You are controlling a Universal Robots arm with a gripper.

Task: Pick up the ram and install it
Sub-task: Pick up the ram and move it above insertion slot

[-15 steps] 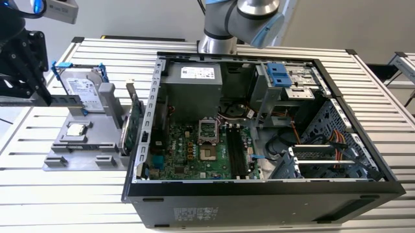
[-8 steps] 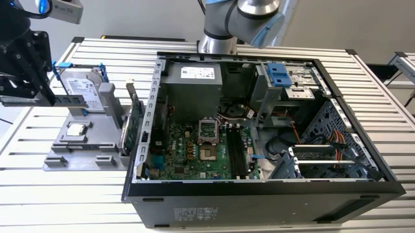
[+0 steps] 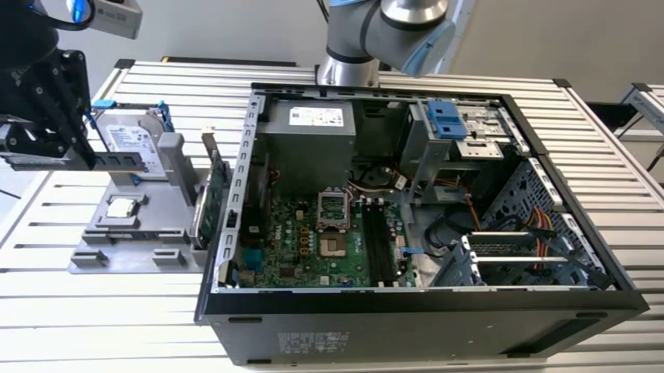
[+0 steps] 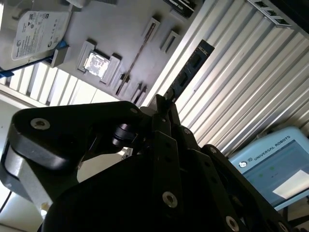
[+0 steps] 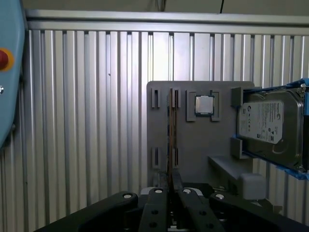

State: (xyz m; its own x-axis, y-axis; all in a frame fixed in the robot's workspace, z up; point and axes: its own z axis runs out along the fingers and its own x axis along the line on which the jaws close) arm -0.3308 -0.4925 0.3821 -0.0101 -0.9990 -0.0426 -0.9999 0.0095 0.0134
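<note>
While in tool (image 5: 170,181), ram (image 5: 170,130) near hard drive (image 5: 268,125).

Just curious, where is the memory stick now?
At the exterior view's left, the memory stick is clamped in the pincer, over the grey tray, beside the hard drive.

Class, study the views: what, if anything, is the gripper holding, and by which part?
The gripper holds the ram, its jaws shut on one end of the stick; the rest juts out free.
</note>
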